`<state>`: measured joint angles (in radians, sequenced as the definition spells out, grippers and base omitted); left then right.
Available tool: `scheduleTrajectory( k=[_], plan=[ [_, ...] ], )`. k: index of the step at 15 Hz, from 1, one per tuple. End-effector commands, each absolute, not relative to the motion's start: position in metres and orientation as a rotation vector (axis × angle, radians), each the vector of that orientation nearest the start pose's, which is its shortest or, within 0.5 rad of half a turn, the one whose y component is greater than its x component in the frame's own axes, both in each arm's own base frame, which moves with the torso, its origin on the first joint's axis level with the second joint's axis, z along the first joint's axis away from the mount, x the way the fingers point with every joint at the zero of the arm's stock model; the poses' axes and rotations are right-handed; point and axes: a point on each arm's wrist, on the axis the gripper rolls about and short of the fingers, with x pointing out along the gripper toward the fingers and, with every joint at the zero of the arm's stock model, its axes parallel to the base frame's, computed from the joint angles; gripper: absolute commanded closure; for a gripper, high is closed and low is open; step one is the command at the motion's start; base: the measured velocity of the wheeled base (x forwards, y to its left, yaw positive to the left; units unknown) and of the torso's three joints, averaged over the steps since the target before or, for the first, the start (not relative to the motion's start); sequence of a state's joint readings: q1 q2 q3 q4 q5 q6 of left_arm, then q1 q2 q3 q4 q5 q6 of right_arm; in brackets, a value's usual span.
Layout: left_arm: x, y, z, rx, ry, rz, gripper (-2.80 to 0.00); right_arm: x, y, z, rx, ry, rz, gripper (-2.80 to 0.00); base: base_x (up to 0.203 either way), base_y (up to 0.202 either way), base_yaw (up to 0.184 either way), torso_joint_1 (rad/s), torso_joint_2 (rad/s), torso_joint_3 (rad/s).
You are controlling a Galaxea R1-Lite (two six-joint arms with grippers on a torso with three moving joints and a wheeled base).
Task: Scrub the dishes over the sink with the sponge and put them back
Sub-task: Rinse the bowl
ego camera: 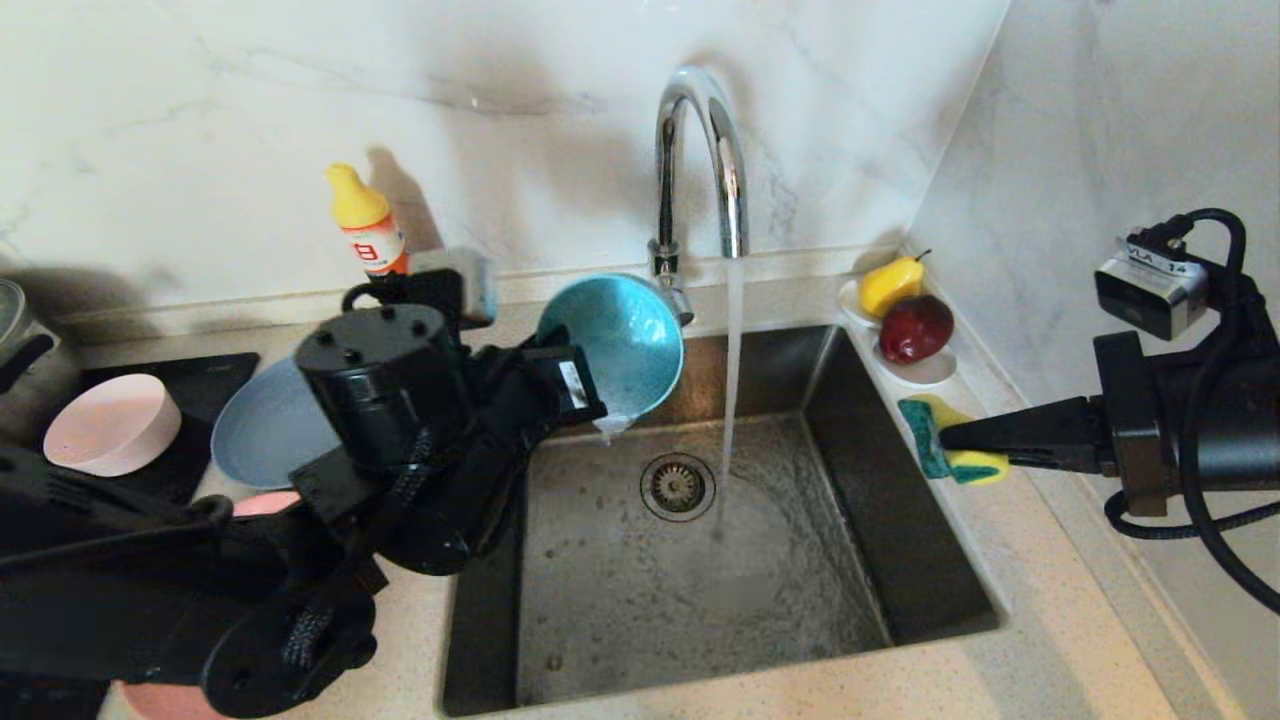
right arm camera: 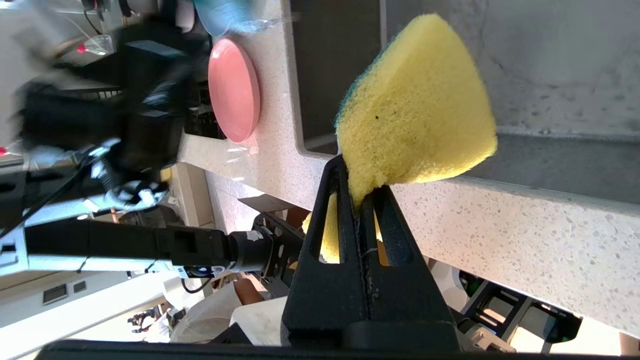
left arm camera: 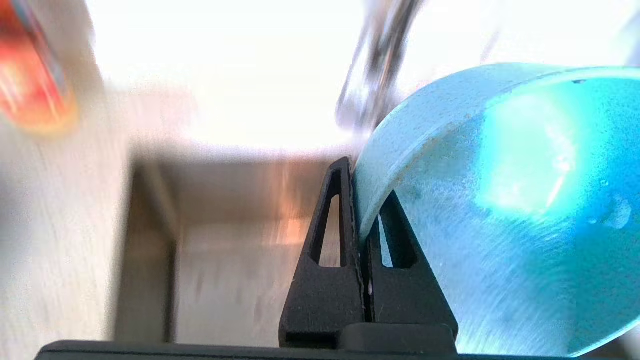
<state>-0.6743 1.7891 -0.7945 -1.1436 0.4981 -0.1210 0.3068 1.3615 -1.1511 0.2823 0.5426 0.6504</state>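
The left gripper [ego camera: 585, 400] has its jaws pinched on the rim of the teal bowl [ego camera: 615, 340], tipped over the sink [ego camera: 900, 540]. The right gripper [ego camera: 950, 435], over the sink's right edge, clamps the sponge [ego camera: 975, 465]; a tag above reads "VLA 14". Farther back, water runs from the tap [ego camera: 700, 160]

Bright, even daylight in the head view; bottle [ego camera: 366, 222] and faucet [ego camera: 700, 160] cast soft wall shadows; the left wrist view is overexposed and motion-blurred beyond the teal bowl [left arm camera: 500, 210]
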Motion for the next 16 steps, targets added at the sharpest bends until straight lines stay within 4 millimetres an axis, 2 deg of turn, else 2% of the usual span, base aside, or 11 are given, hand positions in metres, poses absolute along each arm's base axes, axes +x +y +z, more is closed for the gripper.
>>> scheduleTrajectory(
  k=[1,9,11,16],
  plan=[
    [0.246,-0.183,0.224,-0.239,-0.205,-0.188,0.0,0.203,0.078,0.282,0.66,0.773,0.643,0.0,0.0,0.0,0.0,0.0,0.0,0.0],
    [0.214,-0.162,0.275,-0.304,-0.37,-0.317,0.0,0.205,0.079,0.273,0.663,0.81,0.627,0.0,0.0,0.0,0.0,0.0,0.0,0.0],
    [0.209,-0.158,0.281,-0.307,-0.391,-0.337,0.0,0.206,0.079,0.271,0.663,0.816,0.623,0.0,0.0,0.0,0.0,0.0,0.0,0.0],
    [0.203,-0.155,0.28,-0.327,-0.477,-0.391,0.0,0.209,0.078,0.271,0.665,0.8,0.618,0.0,0.0,0.0,0.0,0.0,0.0,0.0]
  ],
)
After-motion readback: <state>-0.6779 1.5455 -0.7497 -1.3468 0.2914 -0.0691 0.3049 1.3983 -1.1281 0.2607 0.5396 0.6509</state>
